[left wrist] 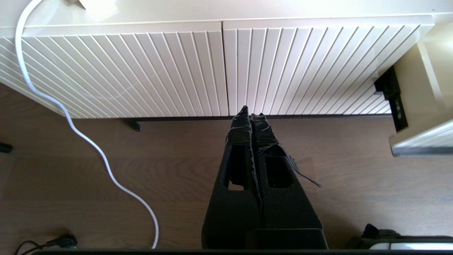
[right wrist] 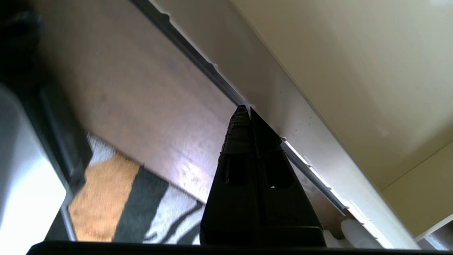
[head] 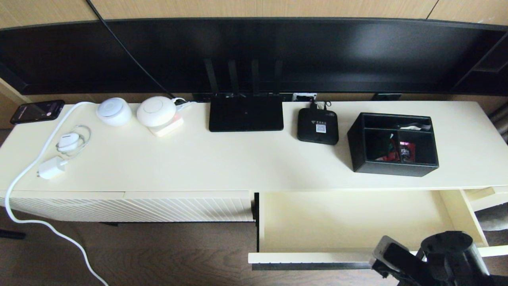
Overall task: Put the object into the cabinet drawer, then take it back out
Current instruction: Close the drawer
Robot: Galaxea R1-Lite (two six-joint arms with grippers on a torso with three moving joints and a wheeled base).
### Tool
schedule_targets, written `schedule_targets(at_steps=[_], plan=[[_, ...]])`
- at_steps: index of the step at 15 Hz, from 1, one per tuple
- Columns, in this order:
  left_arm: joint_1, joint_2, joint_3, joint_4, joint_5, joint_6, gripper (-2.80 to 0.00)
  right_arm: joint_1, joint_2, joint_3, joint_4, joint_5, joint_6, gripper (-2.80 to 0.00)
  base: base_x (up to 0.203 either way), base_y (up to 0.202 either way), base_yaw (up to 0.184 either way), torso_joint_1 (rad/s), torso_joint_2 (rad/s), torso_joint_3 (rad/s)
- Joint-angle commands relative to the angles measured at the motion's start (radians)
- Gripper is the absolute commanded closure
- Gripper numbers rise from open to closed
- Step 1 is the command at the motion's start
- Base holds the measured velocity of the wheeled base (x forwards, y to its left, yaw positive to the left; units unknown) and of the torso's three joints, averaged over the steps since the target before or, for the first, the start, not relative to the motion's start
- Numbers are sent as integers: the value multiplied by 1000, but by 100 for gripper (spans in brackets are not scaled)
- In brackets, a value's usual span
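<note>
The box (head: 393,143) sits near the cabinet top's right end, above the open drawer (head: 349,222). Right pincer (right wrist: 246,110), together, at the drawer front; left pincer (left wrist: 252,114) together, idle. Open wide, grip one wall squarely.

The right arm shows low at the right in the head view, its right tool (right wrist: 246,109) with both fingers pressed together, holding nothing. The left tool (left wrist: 252,112) hangs low, fingers likewise pressed together and empty.
</note>
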Motion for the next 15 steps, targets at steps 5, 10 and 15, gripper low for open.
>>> schedule_targets(at_steps=[5,10,15], plan=[[0,2,0,0,0,0,0,-107,63,-109,-80,-2,8,0,0,0,0,0,0,0],[0,2,0,0,0,0,0,-154,74,-198,-107,-1,21,0,0,0,0,0,0,0],[0,1,0,0,0,0,0,-170,77,-246,-108,0,71,0,0,0,0,0,0,0]])
